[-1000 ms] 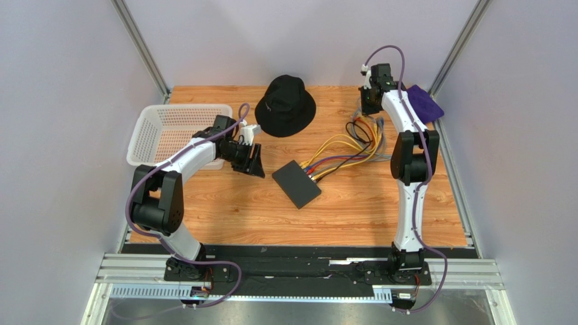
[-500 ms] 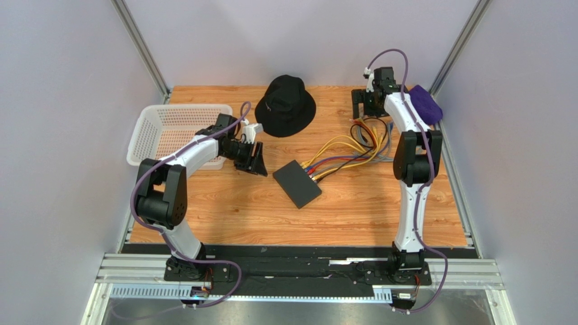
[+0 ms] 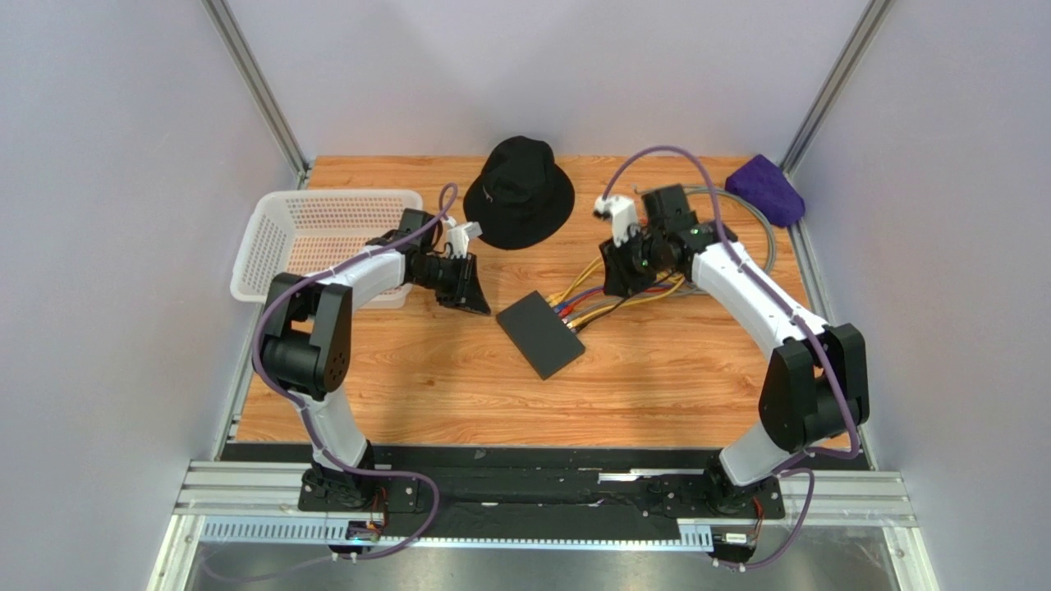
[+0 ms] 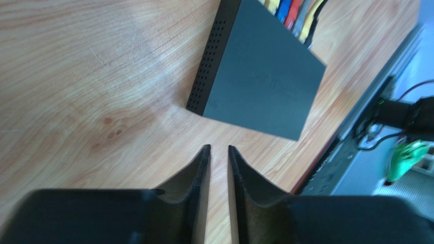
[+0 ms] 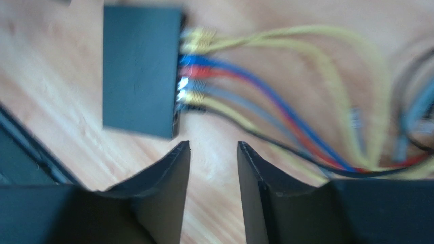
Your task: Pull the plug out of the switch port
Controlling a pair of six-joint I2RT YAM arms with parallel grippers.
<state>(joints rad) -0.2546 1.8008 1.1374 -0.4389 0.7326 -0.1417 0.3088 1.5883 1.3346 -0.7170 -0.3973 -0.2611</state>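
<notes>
The switch (image 3: 539,335) lies flat mid-table, a matte-black box, also seen in the left wrist view (image 4: 260,86) and the right wrist view (image 5: 140,71). Several plugs (image 5: 189,66), yellow, blue, red and grey, sit in the sockets along its right edge (image 3: 569,317), and their cables (image 3: 642,281) run back right. My left gripper (image 3: 466,296) hovers just left of the switch, its jaws (image 4: 219,148) a narrow gap apart and empty. My right gripper (image 3: 613,273) hangs over the cables right of the plugs, open (image 5: 213,145) and empty.
A black bucket hat (image 3: 524,191) lies at the back centre. A white basket (image 3: 315,234) stands at the left edge beside my left arm. A purple cloth (image 3: 765,187) sits in the back right corner. The cables loop beneath my right forearm.
My right arm swung from the back right corner forward and left to the cables near the switch, its jaws opening. My left gripper stayed beside the switch and its jaws narrowed.
</notes>
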